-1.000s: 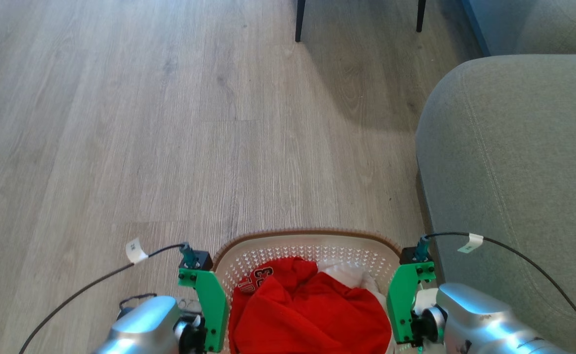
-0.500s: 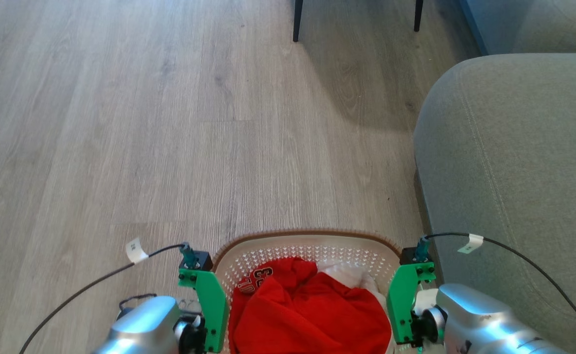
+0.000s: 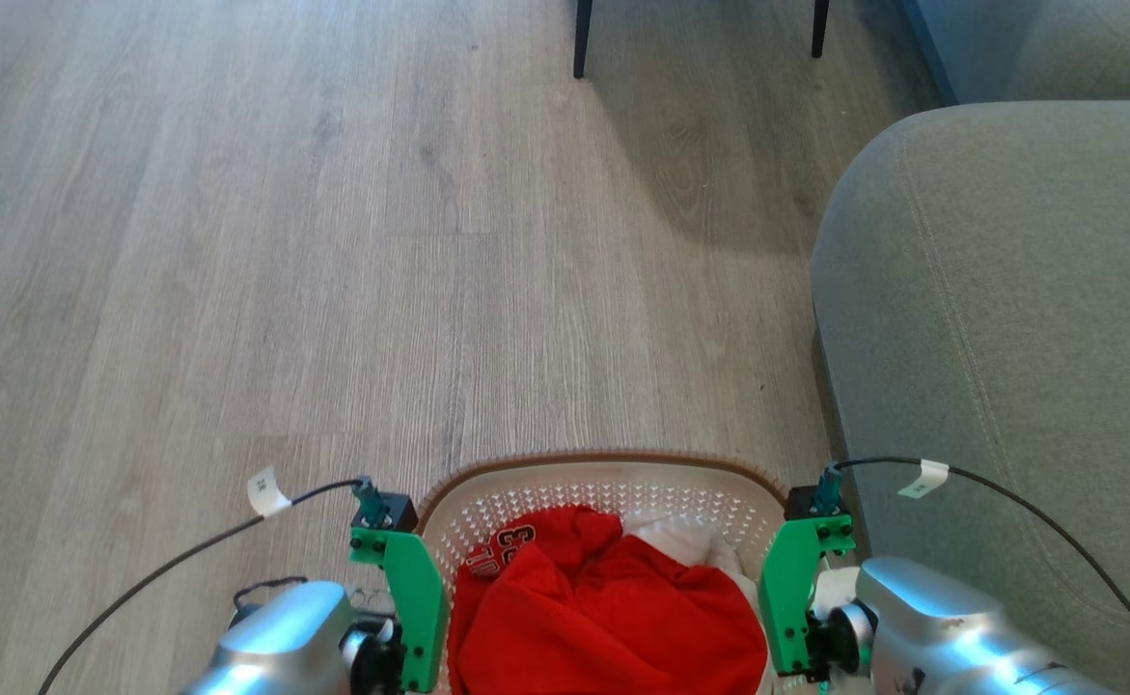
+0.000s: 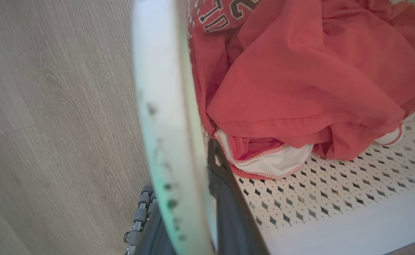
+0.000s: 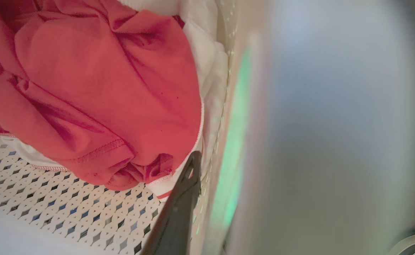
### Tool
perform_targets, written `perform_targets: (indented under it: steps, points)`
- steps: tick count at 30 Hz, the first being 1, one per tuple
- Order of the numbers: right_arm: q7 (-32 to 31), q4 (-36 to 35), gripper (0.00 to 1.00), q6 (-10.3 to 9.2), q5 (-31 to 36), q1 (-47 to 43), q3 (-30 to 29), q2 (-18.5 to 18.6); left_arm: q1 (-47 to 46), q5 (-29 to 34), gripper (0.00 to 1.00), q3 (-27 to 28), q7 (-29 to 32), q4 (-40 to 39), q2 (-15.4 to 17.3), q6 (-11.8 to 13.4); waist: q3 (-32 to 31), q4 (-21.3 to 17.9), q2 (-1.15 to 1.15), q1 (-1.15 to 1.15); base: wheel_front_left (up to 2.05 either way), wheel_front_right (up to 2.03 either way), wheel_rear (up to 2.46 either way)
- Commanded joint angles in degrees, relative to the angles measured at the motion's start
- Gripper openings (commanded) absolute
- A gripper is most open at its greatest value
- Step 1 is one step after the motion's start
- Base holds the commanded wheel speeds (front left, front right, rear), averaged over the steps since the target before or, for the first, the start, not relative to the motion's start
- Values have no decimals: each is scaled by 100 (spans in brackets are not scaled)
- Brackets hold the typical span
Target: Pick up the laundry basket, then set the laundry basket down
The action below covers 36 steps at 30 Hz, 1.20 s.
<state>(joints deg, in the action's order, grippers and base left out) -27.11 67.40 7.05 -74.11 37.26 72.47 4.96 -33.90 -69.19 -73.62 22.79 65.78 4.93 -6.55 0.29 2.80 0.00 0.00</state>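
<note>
- White plastic basket (image 3: 613, 492) sits bottom centre of the head view, between both arms, floor (image 3: 236, 241) ahead; whether it is off the floor is unclear.
- Step, my read: pick-up done, carry in hand, set-down not yet done.
- Next move calls for: lower level onto bare floor, both sides together, then open up; keep off the sofa.
- Left gripper (image 4: 179, 170): clamped on the basket's left wall, dark finger (image 4: 228, 212) inside, ribbed finger (image 4: 141, 209) outside, wall between them.
- Basket look: rounded rectangle, diamond-perforated walls and bottom, brown woven-look rim (image 3: 603, 456) on top.
- Load: crumpled red shirt (image 3: 603, 618) with lettering, white cloth (image 3: 680, 536) under it; heaped mid-basket, some bottom bare.
- Right gripper (image 5: 214, 166): one dark finger (image 5: 179, 205) inside by the right wall; the other is hidden behind the blurred wall, so I cannot tell if it is clamped.
- Grey sofa (image 3: 1008, 290) just beside the basket's right side; tight clearance there, a snag risk.
</note>
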Motion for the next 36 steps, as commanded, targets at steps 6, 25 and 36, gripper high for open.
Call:
perform_targets:
  steps: [6,25,36]
  points:
    - [133,-222,0,44,1,270,35,-172,-238,-6,0,26,12,-160,-38,-93,31,2,0,0,0,0,0]
    - [761,-362,0,44,180,641,58,67,-689,208,0,36,-497,-32,-155,-93,1249,92,0,0,0,0,0]
    - [1341,-366,0,44,309,1126,63,306,-1198,339,0,51,-1201,59,-202,-87,2537,147,0,0,0,0,0]
